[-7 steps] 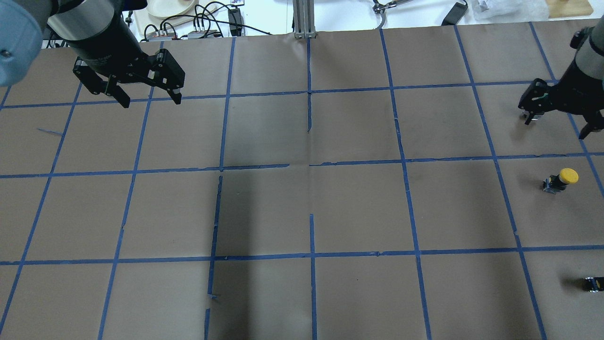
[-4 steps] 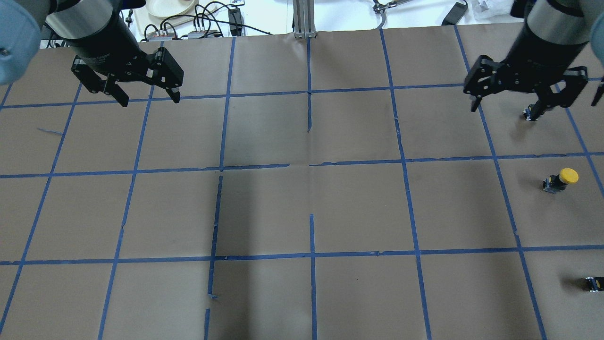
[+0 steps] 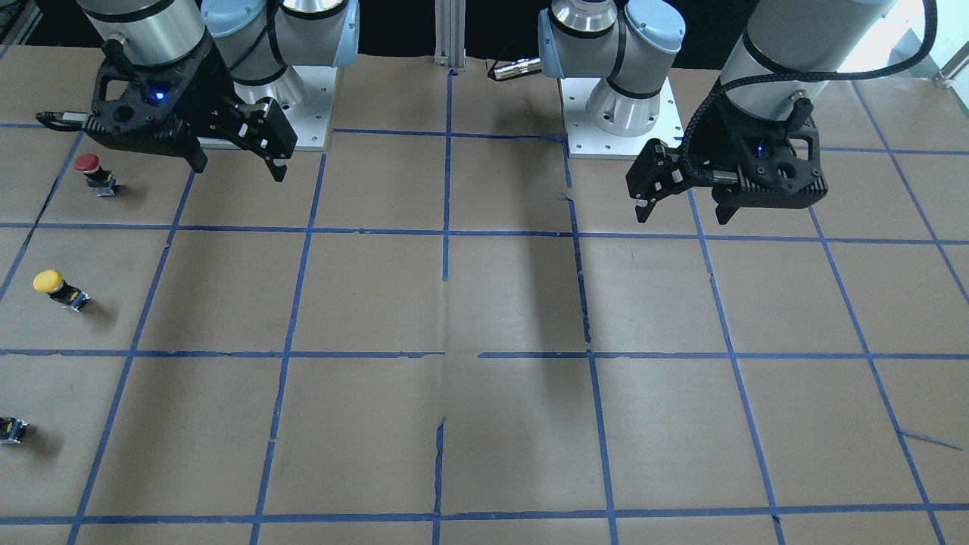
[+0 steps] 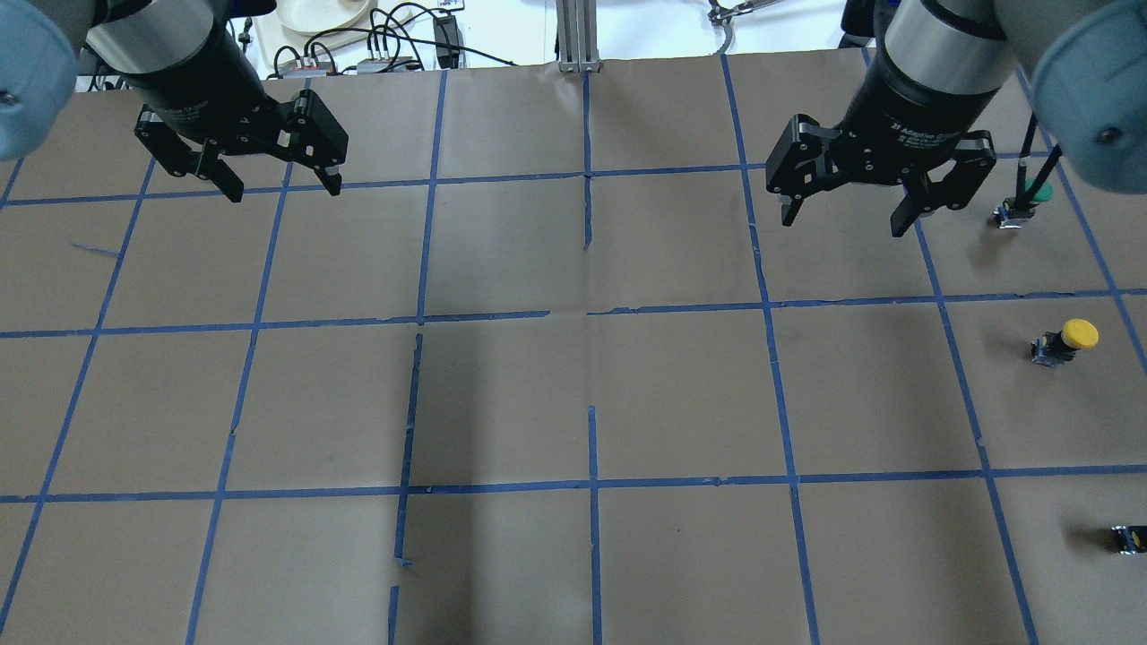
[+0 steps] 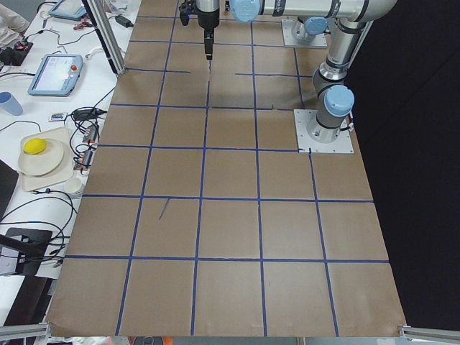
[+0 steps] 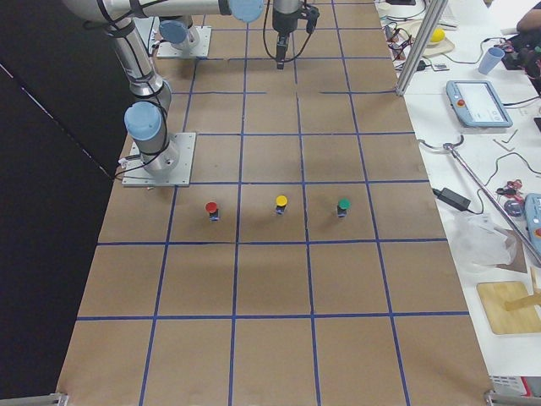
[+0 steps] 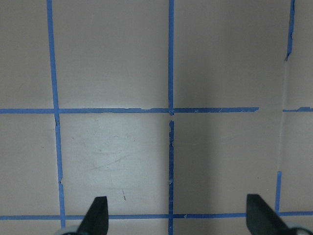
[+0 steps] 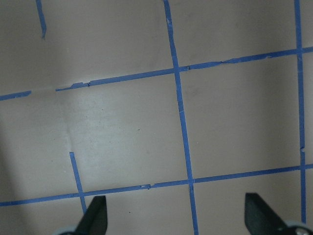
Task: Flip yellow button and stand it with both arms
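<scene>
The left end effector (image 4: 287,193) hangs over the far left part of the desk (image 4: 681,394). Its two fingers (image 7: 98,215) are wide apart. It holds nothing and touches nothing. The left wrist view shows only brown paper and blue tape lines between them.

The right end effector (image 4: 843,224) hangs over the far right part of the desk. Its fingers (image 8: 95,215) are wide apart too, with nothing in them. Only the desk shows between them in the right wrist view.

The yellow button (image 4: 1066,340) sits on the desk by the right edge, well apart from both end effectors. In the right side view its yellow cap is on top of its dark body. It is the middle one in a row of three. The red button (image 3: 95,172) is on the side close to the robot. The green button (image 4: 1026,202) is on the far side, near the right end effector. The red button's dark body lies at the near right edge.

On a side table to the left, a pale plate (image 5: 39,162) has a yellow thing (image 5: 34,146) on it.
</scene>
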